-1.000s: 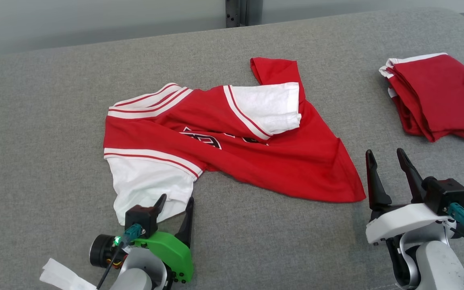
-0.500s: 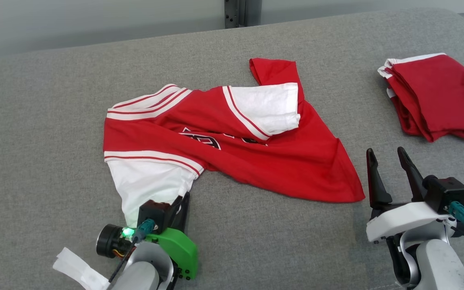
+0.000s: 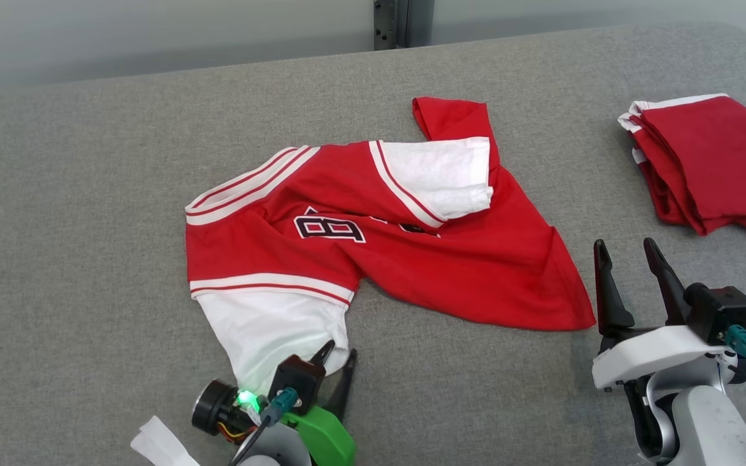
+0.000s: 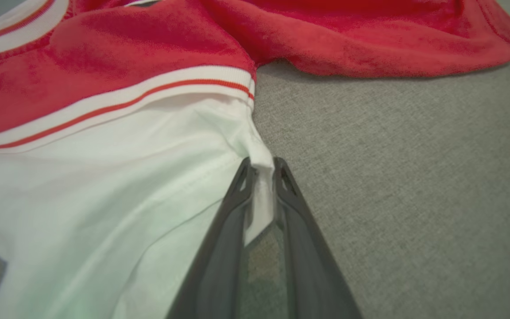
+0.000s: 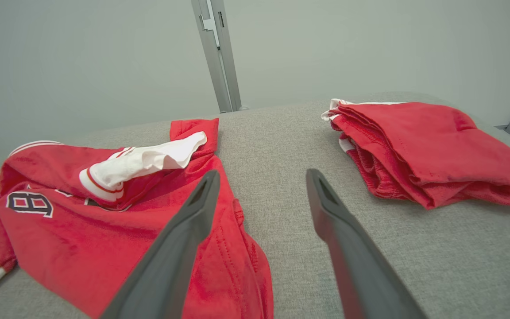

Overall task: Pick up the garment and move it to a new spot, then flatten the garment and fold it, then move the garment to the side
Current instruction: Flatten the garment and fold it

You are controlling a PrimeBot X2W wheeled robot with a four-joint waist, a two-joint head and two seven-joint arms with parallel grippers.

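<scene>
Robot test lab, not a home: grey fabric-covered bench (image 3: 75, 194), bare pale wall (image 3: 153, 39) right behind the bench, slotted metal post (image 3: 391, 22) at the bench's far edge, red garment (image 3: 476, 272) and matching folded garment (image 3: 710, 155) laid on the bench.

Bright even light, soft shadows, close fingers (image 4: 224, 248) blurred (wide-angle stretch at edges)

1. Jersey (image 3: 476, 278): soft knit cloth, matt, sl. fuzzy.
2. Table (image 3: 88, 194): grey woven fabric cover, coarse, matt.
3. Right end effector (image 3: 624, 244) fingers: dark plastic, matt, smooth.
4. Left end effector (image 3: 340, 349) shell: glossy green plastic.
</scene>
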